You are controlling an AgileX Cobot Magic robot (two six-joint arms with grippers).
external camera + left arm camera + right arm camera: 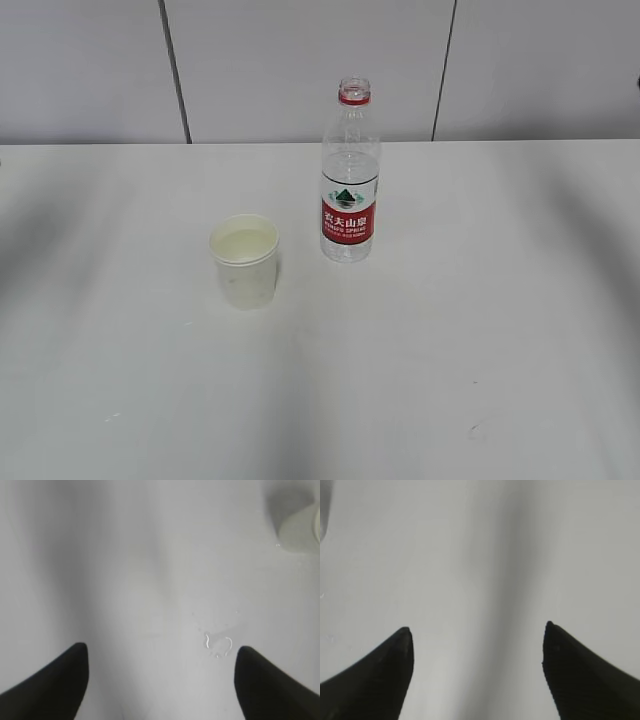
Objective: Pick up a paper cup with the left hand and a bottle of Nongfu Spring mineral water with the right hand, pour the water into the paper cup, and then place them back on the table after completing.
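Two things stand on the bench: paper cup and uncapped red-labelled bottle, Chinese characters legible; left gripper and right gripper both spread wide, empty.

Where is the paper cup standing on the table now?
In the exterior view, the paper cup stands upright near the middle of the white table, just left of and slightly in front of the uncapped Nongfu Spring bottle, not touching it.

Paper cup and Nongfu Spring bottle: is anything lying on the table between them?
No. In the exterior view the strip of white table between the paper cup and the Nongfu Spring bottle is bare; they stand apart, untouched.
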